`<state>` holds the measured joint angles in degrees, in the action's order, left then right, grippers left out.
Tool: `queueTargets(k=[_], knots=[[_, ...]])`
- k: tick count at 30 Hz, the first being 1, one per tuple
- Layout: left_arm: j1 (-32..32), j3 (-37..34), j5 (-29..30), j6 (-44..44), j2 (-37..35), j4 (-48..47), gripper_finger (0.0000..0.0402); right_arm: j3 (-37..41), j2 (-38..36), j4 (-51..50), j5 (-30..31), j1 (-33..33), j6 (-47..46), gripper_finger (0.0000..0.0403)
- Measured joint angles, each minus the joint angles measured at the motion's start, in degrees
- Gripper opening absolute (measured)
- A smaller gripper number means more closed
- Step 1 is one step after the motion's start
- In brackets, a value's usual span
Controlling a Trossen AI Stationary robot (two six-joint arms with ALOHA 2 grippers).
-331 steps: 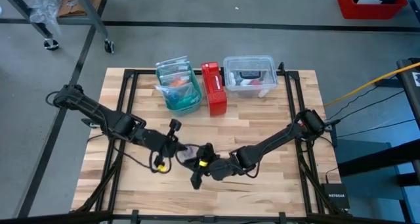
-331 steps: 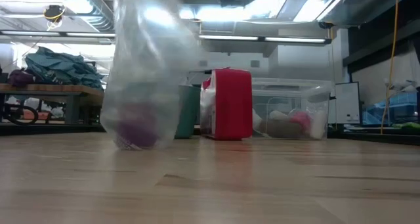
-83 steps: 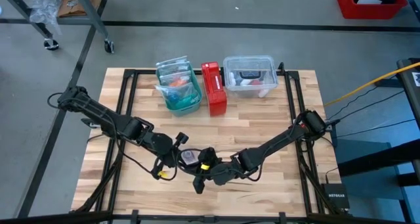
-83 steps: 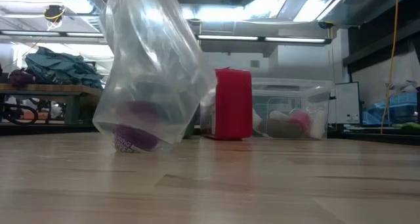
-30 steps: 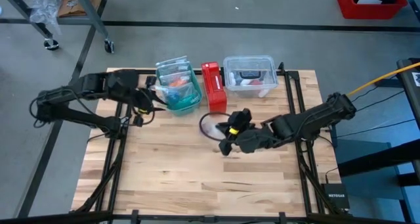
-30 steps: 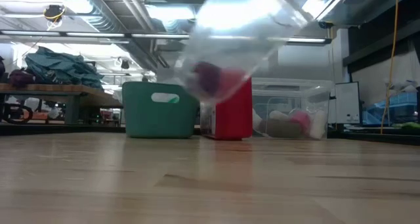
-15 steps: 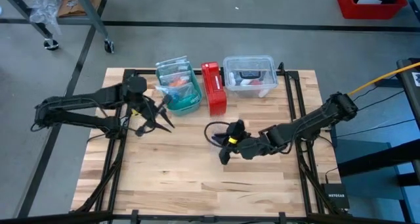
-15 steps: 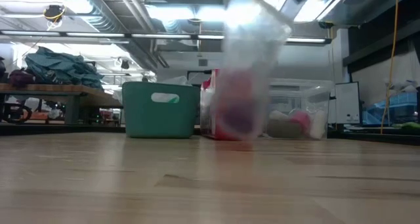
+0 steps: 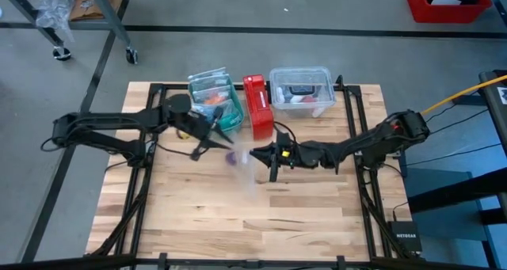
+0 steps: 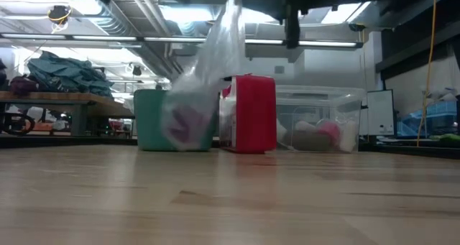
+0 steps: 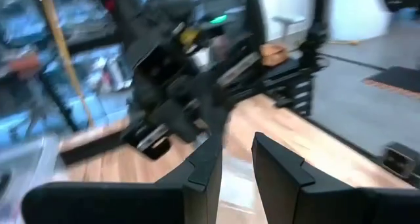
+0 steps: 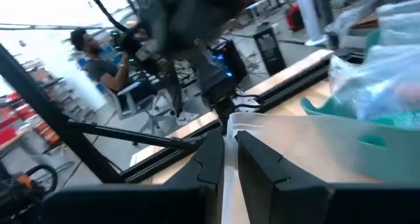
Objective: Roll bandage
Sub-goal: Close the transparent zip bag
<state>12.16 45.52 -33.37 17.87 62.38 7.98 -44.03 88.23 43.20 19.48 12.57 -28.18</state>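
Observation:
A clear plastic bag (image 9: pixel 244 169) holds the purple bandage (image 9: pixel 232 157), a small purple lump low in the bag in the low view (image 10: pixel 183 123). My right gripper (image 9: pixel 259 154) stands mid-table, above the wood, shut on the bag's top. My left gripper (image 9: pixel 215 142) comes from the table's left, just left of the bag, its fingers (image 11: pixel 203 175) a narrow gap apart. I cannot tell whether it touches the bag. My right gripper pinches the bag's upper edge (image 12: pixel 230 129) between its two fingers, coming level from the table's right. The bag (image 10: pixel 215 51) hangs slack below the fingers, with the bandage in its bottom, clear of the table.
At the table's far edge stand a teal bin with packets (image 9: pixel 215 108), a red box (image 9: pixel 257 105) and a clear lidded container (image 9: pixel 301 92). A black frame (image 9: pixel 154 127) borders the wood. Bare wood lies toward the near edge. A person (image 12: pixel 98 60) sits in the room beyond.
My left gripper has gone toward the table's far edge, up to the bag. My right gripper has kept the bag lifted near mid-table. The bag has swung, and the bandage in it now hangs nearer the table's far edge.

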Motion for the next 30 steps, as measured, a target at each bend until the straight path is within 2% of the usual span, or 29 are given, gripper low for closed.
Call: queueTargets(k=[3,6,10,15,23,26,30], knots=[[0.0,0.0,2.2,-3.8,3.9,2.5,0.0078,0.0,0.9,0.6,-5.8,-1.6,1.4,0.004],[0.0,0.2,2.1,-7.5,7.0,4.1,0.0088,0.0,1.7,0.4,-8.6,-1.9,2.9,0.004],[0.0,0.2,1.6,-10.7,9.7,4.6,0.0108,0.0,2.6,0.3,-8.6,-1.7,4.6,0.004],[-0.7,0.2,-6.6,-11.6,10.5,4.9,0.0129,0.0,2.7,0.3,-8.7,-1.7,4.6,0.004],[-2.9,0.3,-5.7,-5.5,11.4,5.4,0.0143,0.0,2.7,1.0,-10.5,-1.7,4.5,0.004],[-3.1,0.3,-3.2,-5.7,13.1,6.9,0.0143,-0.6,2.7,2.2,-11.8,-1.7,4.5,0.004],[-3.3,0.3,-2.9,-7.4,15.4,11.5,0.0143,-1.3,2.7,1.5,-12.1,-1.7,4.6,0.004]])
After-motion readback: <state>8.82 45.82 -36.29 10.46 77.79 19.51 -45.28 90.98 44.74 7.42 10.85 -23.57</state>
